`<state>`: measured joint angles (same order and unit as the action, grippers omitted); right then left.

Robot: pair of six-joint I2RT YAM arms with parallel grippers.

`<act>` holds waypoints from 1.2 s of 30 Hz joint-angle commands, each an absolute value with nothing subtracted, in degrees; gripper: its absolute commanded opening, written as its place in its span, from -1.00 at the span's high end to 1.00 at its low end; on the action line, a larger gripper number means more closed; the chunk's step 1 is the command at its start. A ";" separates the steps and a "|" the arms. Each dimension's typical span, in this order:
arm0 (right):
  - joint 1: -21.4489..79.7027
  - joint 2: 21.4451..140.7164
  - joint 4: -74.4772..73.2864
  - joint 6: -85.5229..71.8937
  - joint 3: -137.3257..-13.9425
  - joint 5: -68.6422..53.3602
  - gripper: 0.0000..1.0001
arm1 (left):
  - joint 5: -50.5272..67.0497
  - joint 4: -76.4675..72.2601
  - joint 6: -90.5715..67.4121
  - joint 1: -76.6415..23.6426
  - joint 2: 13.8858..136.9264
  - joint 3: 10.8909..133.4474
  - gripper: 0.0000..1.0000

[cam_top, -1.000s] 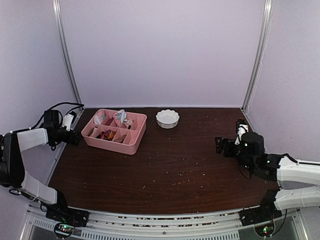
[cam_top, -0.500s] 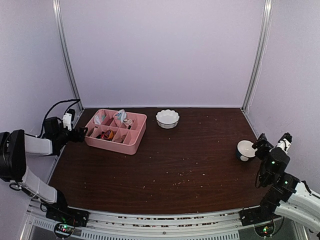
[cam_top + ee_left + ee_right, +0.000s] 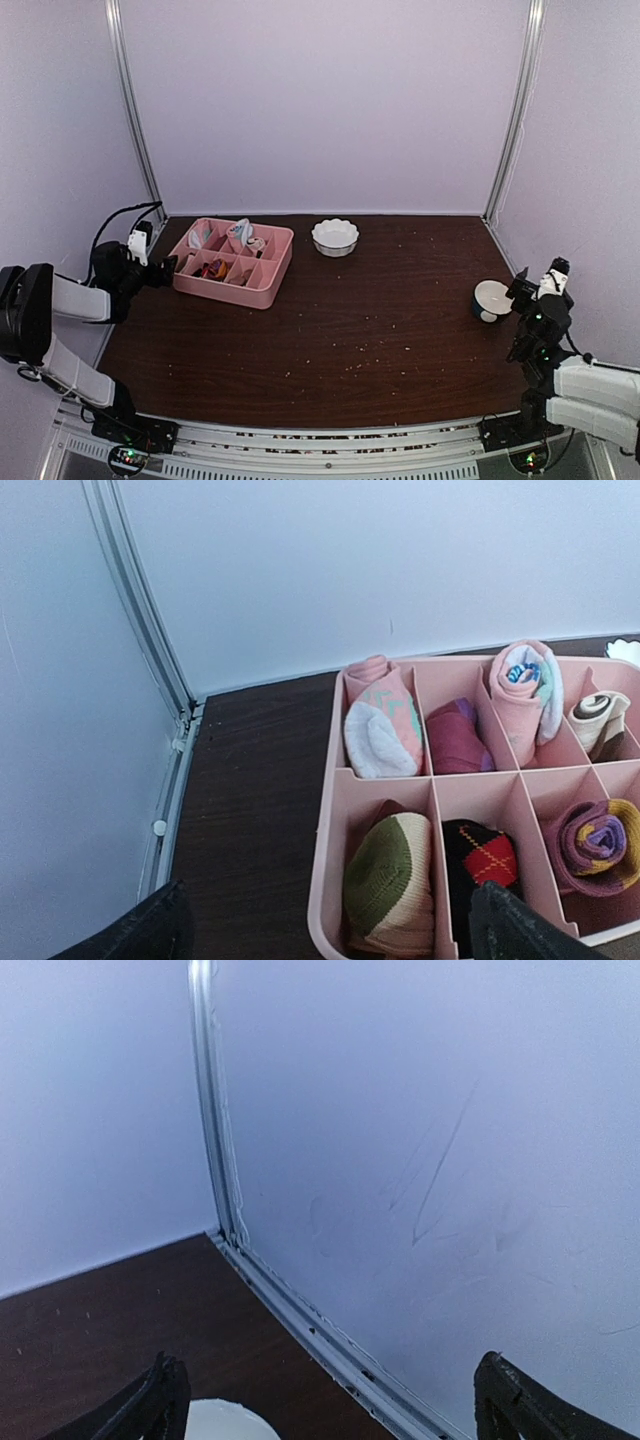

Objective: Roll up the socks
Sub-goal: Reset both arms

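Observation:
Several rolled socks fill a pink divided tray (image 3: 232, 291) at the back left. In the left wrist view I see a cream roll with dark brown bands (image 3: 600, 718), a green and cream roll (image 3: 392, 880), a black argyle one (image 3: 480, 858) and pink ones. My left gripper (image 3: 165, 266) hovers at the tray's left end, open and holding nothing; seen from its wrist, the left gripper (image 3: 330, 930) straddles the tray's near left corner (image 3: 325, 865). My right gripper (image 3: 540, 278) is at the table's right edge, open and empty; its wrist view puts the right gripper (image 3: 330, 1400) towards the wall.
A white scalloped bowl (image 3: 335, 237) stands to the right of the tray. A small white round object on a dark base (image 3: 490, 298) sits beside my right gripper, its top edge (image 3: 225, 1422) just showing. Metal frame rails (image 3: 300, 1325) line the walls. Crumbs dot the dark table.
My right arm has swung back from the table's right middle to the right edge, uncovering the small white round object. My left gripper has stayed at the tray's left end.

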<state>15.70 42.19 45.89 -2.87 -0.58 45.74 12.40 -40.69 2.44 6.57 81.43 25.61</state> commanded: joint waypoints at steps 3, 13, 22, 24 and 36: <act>14.79 67.46 63.30 4.70 -8.57 31.69 -1.00 | 10.18 -44.91 3.08 6.32 80.26 25.67 -0.96; 7.30 77.10 66.20 1.40 -11.71 9.22 -0.99 | -0.62 -52.43 1.68 3.87 80.60 20.91 -0.96; 4.75 77.79 61.98 -0.02 -14.39 7.35 -0.99 | -0.29 -56.83 2.14 3.56 81.41 19.38 -0.96; 4.75 77.74 61.60 -0.06 -14.54 7.29 -1.00 | -0.16 -57.70 2.19 3.56 81.66 19.26 -0.96; 4.75 77.83 61.17 -0.19 -14.82 7.14 -1.00 | -0.11 -57.44 2.11 3.59 81.65 19.31 -0.96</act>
<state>5.10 77.69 61.32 0.47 -13.74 7.68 0.19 -53.15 2.39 3.49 81.38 19.59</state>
